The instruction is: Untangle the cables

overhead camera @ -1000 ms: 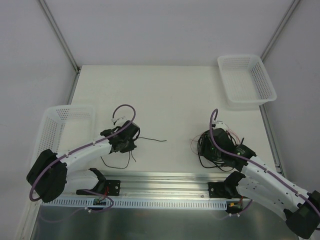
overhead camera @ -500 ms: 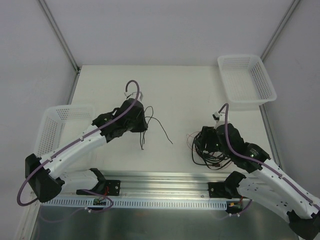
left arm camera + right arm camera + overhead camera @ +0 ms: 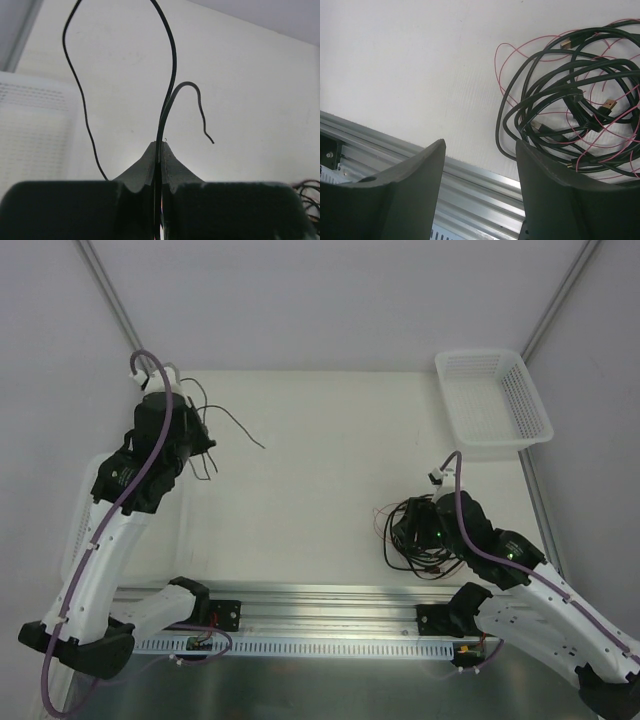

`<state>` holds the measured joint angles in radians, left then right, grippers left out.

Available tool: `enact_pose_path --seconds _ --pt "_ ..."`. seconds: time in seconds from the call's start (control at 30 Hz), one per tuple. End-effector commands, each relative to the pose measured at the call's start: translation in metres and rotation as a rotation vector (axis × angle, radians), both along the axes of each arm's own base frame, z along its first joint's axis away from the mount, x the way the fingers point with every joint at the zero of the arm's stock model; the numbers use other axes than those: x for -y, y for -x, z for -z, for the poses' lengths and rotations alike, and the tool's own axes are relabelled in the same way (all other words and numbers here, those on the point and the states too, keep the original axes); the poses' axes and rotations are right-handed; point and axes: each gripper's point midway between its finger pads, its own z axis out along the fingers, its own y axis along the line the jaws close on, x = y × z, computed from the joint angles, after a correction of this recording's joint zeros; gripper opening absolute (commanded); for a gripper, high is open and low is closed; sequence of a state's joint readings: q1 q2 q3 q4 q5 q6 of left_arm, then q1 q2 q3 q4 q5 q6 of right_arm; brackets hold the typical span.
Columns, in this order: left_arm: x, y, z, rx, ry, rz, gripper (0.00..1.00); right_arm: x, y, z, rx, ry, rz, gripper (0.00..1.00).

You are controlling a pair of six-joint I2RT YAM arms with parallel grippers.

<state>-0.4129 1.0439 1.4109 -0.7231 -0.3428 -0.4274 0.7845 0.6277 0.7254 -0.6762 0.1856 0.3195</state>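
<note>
Left claw point(image 3: 193, 437) has swung out and away, jaws clamped on one black wire point(image 3: 170, 65) that now trails loose ahead of its tips, with the basket point(image 3: 30, 115) off to its left. That wire is free of the tangle! The right claw point(image 3: 479, 150) has let go and stands apart, the bundle point(image 3: 570, 100) lying just ahead and right of it. Plenty left to separate, I'd say.

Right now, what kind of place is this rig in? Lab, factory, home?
Most likely a lab robot test cell: a white table boxed in by plain white panels, an aluminium rail along its near edge, and a cable tangle laid out with a white basket nearby.
</note>
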Motion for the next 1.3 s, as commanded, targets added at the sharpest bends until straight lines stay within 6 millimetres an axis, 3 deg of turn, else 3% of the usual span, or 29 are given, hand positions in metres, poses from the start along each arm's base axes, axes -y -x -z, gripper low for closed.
enact_pose_path --seconds 0.0,0.1,0.27,0.33,0.47,0.7,0.73,0.8,0.9,0.93,0.97,1.0,1.07,1.27 --pt "-0.056 0.014 -0.011 0.015 -0.139 -0.141 0.0 0.0 0.002 -0.009 0.017 -0.001 -0.017 0.62" --pt "-0.093 0.022 -0.001 -0.013 -0.187 -0.26 0.0 0.0 0.004 -0.01 0.012 -0.008 -0.02 0.62" --pt "-0.161 0.047 0.033 -0.095 -0.204 -0.505 0.0 0.0 0.006 -0.011 -0.002 -0.005 -0.028 0.62" --pt "-0.172 0.051 0.057 -0.147 -0.179 -0.53 0.0 0.0 0.007 -0.01 -0.01 0.0 -0.028 0.62" --pt "-0.19 0.056 0.078 -0.15 -0.111 -0.606 0.0 -0.003 0.009 -0.009 -0.029 -0.005 -0.03 0.62" --pt "-0.241 0.088 0.119 -0.169 -0.109 -0.956 0.0 -0.004 0.013 -0.01 -0.049 0.012 -0.042 0.62" --pt "-0.243 0.092 0.134 -0.193 -0.109 -0.974 0.0 -0.003 0.013 -0.008 -0.054 0.016 -0.041 0.62" --pt "-0.244 0.088 0.141 -0.181 -0.098 -0.979 0.0 -0.004 0.013 -0.007 -0.058 0.018 -0.041 0.62" --pt "-0.24 0.086 0.162 -0.236 -0.094 -0.952 0.23 -0.006 0.013 -0.004 -0.069 0.024 -0.041 0.63" --pt "-0.239 0.086 0.165 -0.242 -0.091 -0.944 0.35 -0.006 0.013 -0.004 -0.069 0.025 -0.039 0.63" --pt "-0.239 0.088 0.164 -0.237 -0.093 -0.948 0.58 -0.006 0.013 -0.002 -0.071 0.035 -0.04 0.63" --pt "-0.24 0.089 0.161 -0.226 -0.093 -0.958 0.71 -0.006 0.012 -0.002 -0.071 0.037 -0.036 0.63" --pt "-0.242 0.093 0.153 -0.192 -0.101 -0.975 0.89 -0.006 0.011 -0.002 -0.075 0.042 -0.026 0.63" --pt "-0.235 0.093 0.14 -0.136 -0.088 -0.937 0.98 -0.002 0.008 -0.001 -0.081 0.08 -0.009 0.64"
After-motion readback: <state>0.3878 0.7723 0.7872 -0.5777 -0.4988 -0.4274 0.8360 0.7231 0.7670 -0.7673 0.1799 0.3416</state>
